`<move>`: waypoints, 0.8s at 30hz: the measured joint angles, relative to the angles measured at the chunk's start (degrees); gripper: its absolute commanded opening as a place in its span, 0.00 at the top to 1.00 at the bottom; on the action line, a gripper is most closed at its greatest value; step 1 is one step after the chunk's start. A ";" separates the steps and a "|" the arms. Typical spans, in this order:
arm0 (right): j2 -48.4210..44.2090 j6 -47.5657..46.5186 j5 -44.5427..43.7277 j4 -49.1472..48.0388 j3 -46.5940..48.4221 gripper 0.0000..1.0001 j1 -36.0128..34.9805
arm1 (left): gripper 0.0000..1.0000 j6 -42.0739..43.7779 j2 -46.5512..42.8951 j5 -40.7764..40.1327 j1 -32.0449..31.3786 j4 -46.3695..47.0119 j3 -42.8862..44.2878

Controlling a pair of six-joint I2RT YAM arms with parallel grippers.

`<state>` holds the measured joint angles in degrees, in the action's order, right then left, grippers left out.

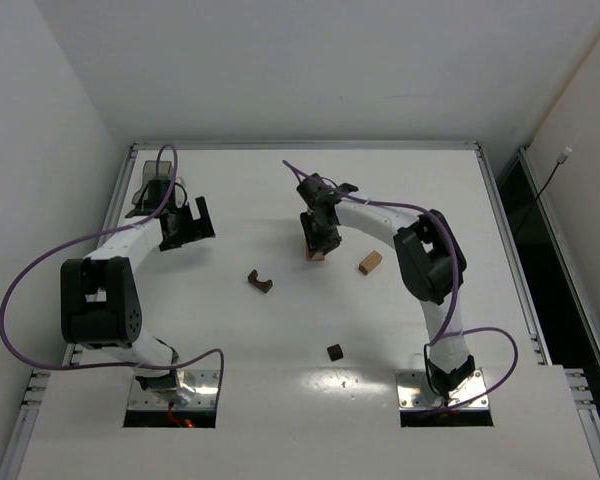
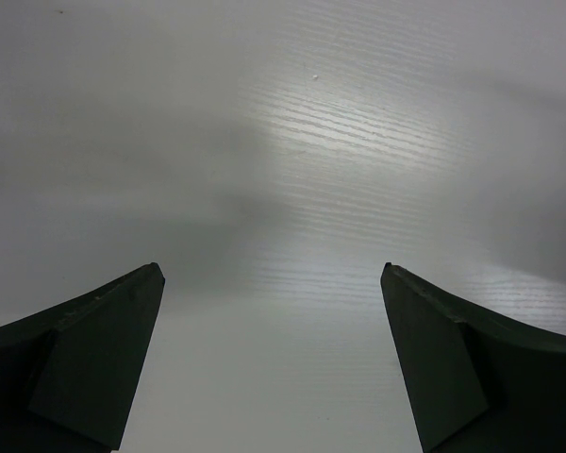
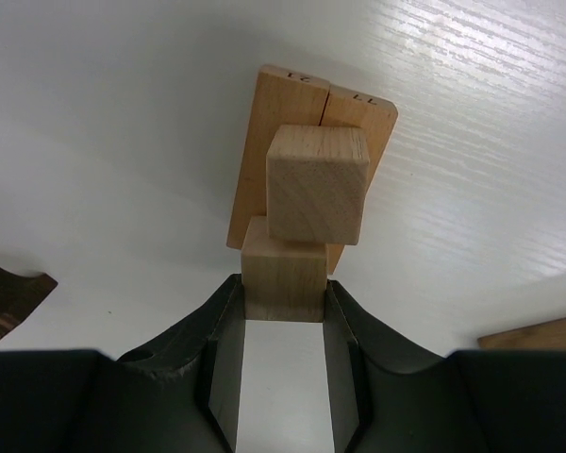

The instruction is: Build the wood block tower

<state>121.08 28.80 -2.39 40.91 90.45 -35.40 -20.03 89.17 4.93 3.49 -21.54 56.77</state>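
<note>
Top external view, left to right: left gripper [image 1: 192,224] hangs with jaws apart, well away from the work. A dark arch block [image 1: 260,282] lies loose. Mid-table, the right gripper [image 1: 323,236] is clamped on a tan cube [image 3: 283,274] at the wood block tower [image 1: 316,254], probably to seat it squarely. A loose tan block [image 1: 370,262] lies near; table edges are well apart.

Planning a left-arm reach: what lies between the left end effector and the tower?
In the top view, only bare table lies between the left end effector and the tower. The arch block sits off that line, toward the near edge.
</note>
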 measured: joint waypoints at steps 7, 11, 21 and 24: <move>1.16 0.02 0.00 -0.13 1.57 1.00 0.02 | 0.00 0.00 0.04 0.11 0.00 0.02 0.00; 1.49 -0.02 0.00 -0.11 2.01 0.96 0.00 | 0.00 0.00 0.22 0.26 0.00 0.02 0.00; 1.68 -0.07 -0.04 -0.15 2.27 0.66 0.07 | 0.00 0.02 0.83 0.92 0.00 0.02 0.00; 1.79 -0.28 0.00 -0.15 2.25 0.58 0.07 | 0.00 0.02 1.05 1.03 0.00 0.02 -0.02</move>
<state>122.87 28.51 -2.39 40.75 92.71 -35.33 -20.01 90.21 5.96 3.49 -21.52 56.75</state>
